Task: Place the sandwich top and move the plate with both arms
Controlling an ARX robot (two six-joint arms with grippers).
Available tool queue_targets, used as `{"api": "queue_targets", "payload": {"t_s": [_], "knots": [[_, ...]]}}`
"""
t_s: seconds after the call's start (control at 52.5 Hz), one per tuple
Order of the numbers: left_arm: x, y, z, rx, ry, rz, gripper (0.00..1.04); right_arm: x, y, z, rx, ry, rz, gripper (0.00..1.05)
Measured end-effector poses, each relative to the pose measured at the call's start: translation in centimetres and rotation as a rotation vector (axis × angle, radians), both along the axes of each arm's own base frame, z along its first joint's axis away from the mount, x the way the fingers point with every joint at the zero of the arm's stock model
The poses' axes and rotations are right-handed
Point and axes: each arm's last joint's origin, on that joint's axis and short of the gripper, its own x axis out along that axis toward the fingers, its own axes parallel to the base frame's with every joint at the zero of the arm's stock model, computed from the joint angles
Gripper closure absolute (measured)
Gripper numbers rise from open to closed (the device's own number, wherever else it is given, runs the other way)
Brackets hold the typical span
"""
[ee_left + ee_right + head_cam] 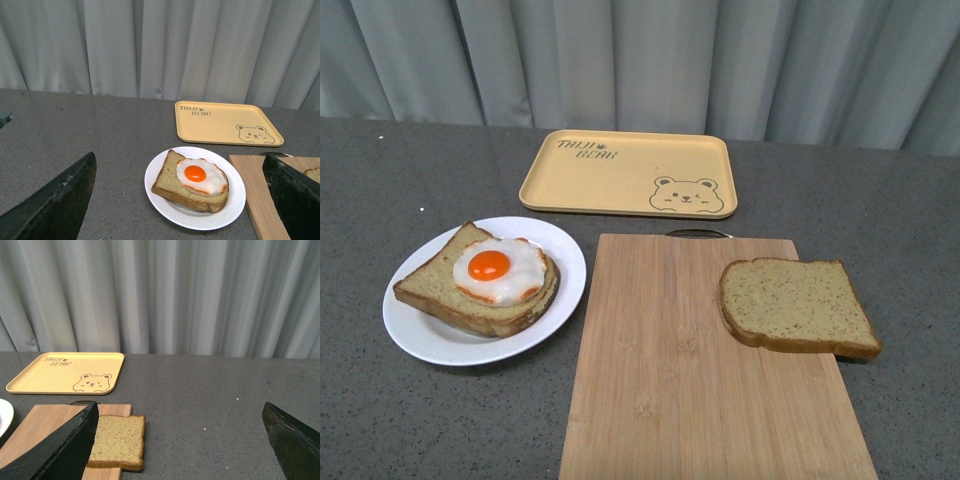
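The sandwich top (796,304), a plain tan speckled slice with brown crust, lies on the right edge of the wooden cutting board (660,380), overhanging it slightly; it also shows in the right wrist view (119,441). The round white plate (420,335) sits left of the board and holds a bread slice topped with a fried egg (498,268); the plate also shows in the left wrist view (235,205). Neither arm shows in the front view. My left gripper (182,200) is open, raised above and short of the plate. My right gripper (180,440) is open, raised beside the sandwich top.
A rectangular yellow tray with a bear drawing (630,172) lies behind the board. A thin metal handle (700,233) peeks out at the board's far edge. Grey curtains (640,60) close off the back of the dark grey table (400,180).
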Motion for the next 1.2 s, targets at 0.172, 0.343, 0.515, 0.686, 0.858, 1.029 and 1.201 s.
{"api": "queue_targets", "payload": {"t_s": [0.172, 0.343, 0.515, 0.686, 0.858, 1.029, 1.201], "knots": [[0.00, 0.00, 0.00, 0.000, 0.000, 0.000, 0.07, 0.00, 0.00, 0.00, 0.000, 0.000, 0.000, 0.09], [0.00, 0.00, 0.00, 0.000, 0.000, 0.000, 0.07, 0.00, 0.00, 0.00, 0.000, 0.000, 0.000, 0.09], [0.00, 0.00, 0.00, 0.000, 0.000, 0.000, 0.07, 0.00, 0.00, 0.00, 0.000, 0.000, 0.000, 0.09], [0.00, 0.00, 0.00, 0.000, 0.000, 0.000, 0.07, 0.00, 0.00, 0.01, 0.000, 0.000, 0.000, 0.09], [0.00, 0.00, 0.00, 0.000, 0.000, 0.000, 0.07, 0.00, 0.00, 0.00, 0.000, 0.000, 0.000, 0.09], [0.00, 0.00, 0.00, 0.000, 0.000, 0.000, 0.07, 0.00, 0.00, 0.00, 0.000, 0.000, 0.000, 0.09], [0.00, 0.00, 0.00, 0.000, 0.000, 0.000, 0.07, 0.00, 0.00, 0.00, 0.000, 0.000, 0.000, 0.09]]}}
